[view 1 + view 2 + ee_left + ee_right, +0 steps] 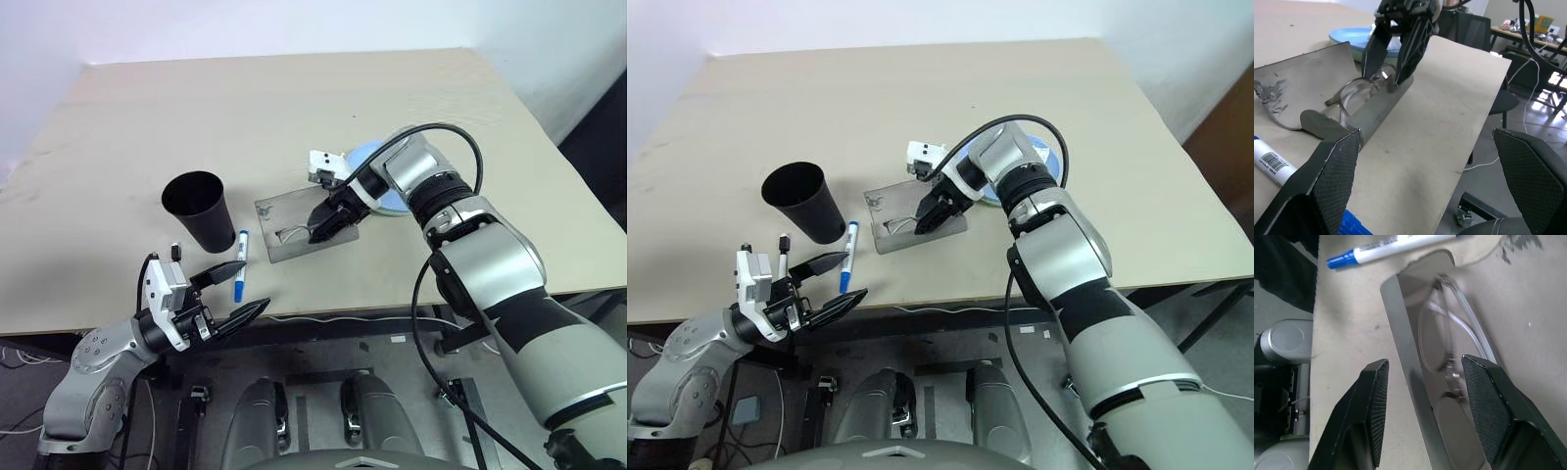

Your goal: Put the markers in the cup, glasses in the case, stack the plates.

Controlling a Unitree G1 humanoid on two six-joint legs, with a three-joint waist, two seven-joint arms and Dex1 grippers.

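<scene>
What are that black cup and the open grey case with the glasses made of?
The cup looks like matte black plastic: an even, dull surface with no shine. The case looks like thin, slightly shiny grey metal, scuffed in places; I can't be sure. The glasses lying in it seem to have thin metal wire rims with clear lenses.

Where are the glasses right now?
The glasses lie inside the open grey case at mid-table, right of the black cup, directly under the open right gripper.
</scene>
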